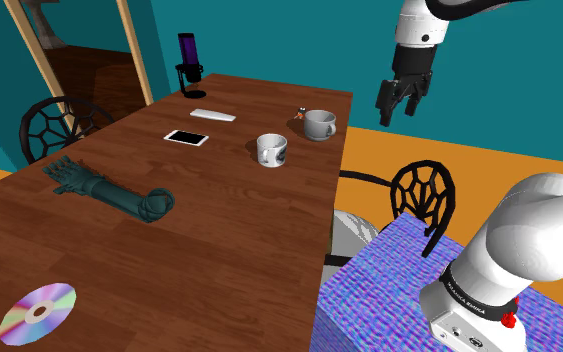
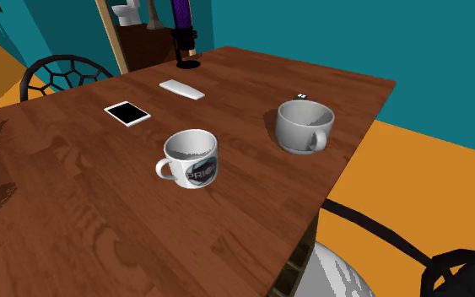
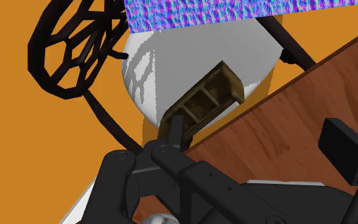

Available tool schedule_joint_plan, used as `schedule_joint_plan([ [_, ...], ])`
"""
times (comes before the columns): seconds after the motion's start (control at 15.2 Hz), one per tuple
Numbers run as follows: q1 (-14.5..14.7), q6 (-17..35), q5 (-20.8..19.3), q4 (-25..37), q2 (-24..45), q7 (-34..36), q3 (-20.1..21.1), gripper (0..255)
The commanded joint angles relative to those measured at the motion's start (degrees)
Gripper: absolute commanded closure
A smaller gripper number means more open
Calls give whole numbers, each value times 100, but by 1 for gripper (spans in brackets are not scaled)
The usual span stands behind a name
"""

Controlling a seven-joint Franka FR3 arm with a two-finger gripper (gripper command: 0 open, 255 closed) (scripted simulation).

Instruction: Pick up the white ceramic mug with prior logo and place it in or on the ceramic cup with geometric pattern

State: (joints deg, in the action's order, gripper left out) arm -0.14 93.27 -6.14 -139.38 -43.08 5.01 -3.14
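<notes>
2 fingers of the black gripper are standing apart, clasping nothing and touching nothing; the hand is hanging in the air past the table on the shoulder view's right, above orange floor, well apart from both vessels. Nearest to it, the grey cup is sitting upright near the table's edge with its wide mouth up, and no pattern is showing on it. The white mug with the dark logo band is standing upright further toward the shoulder view's left, near the cup but not touching it; its handle is pointing to the second exterior view's left. By its look, the mug is going to be stiff, fairly light, smooth and slippery, and liable to chip if knocked or dropped. The safest hold is probably going to be a pinch on the rim wall, 1 finger inside and 1 outside, on the side away from the handle, since the round body may be slipping between flat pads.
</notes>
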Motion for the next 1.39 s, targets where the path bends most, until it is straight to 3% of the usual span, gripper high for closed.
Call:
schedule_joint_plan([
  [0.0, 0, 0, 0, 0, 0, 0, 0, 0],
  [0.66, 233, 1417, 206, 803, 2198, -412, -225, 0],
  [1.32, 388, 2131, 643, 2331, 4442, -949, -281, 0],
])
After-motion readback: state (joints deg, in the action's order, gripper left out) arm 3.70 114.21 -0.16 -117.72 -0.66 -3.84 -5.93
